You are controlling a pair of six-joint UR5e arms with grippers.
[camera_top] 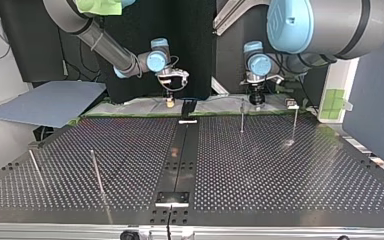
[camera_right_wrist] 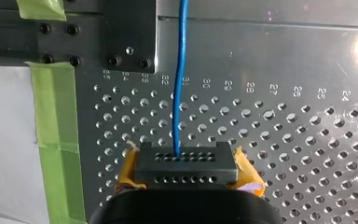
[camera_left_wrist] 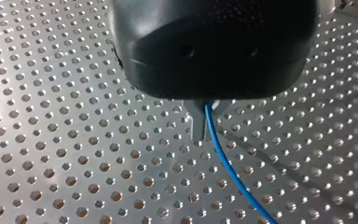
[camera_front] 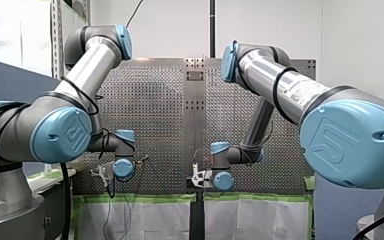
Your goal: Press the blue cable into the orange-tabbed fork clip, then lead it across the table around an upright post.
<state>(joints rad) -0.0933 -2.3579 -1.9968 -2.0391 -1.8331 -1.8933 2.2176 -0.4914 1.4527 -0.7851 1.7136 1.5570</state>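
In the left wrist view the thin blue cable (camera_left_wrist: 228, 172) leaves my left gripper (camera_left_wrist: 205, 133), whose metal fingers (camera_left_wrist: 196, 122) are shut on it, and trails over the perforated table. In the right wrist view the cable (camera_right_wrist: 181, 70) runs straight ahead from my right gripper (camera_right_wrist: 186, 163), whose dark perforated fingertips with yellow pads (camera_right_wrist: 248, 175) are pressed together on it. Seen in the top view, my right gripper (camera_top: 170, 100) and my left gripper (camera_top: 256, 99) both hang low over the table's far edge. No orange-tabbed clip shows. Upright posts (camera_top: 242, 117) (camera_top: 295, 125) stand near my left gripper.
Two more thin posts (camera_top: 96, 172) (camera_top: 36, 167) stand at the top view's near left. A black rail (camera_top: 180, 150) divides the table down the middle. A black bolted plate (camera_right_wrist: 130, 32) and green tape (camera_right_wrist: 56, 140) lie ahead of and beside my right gripper. A blue-grey board (camera_top: 50, 102) sits at the top view's left.
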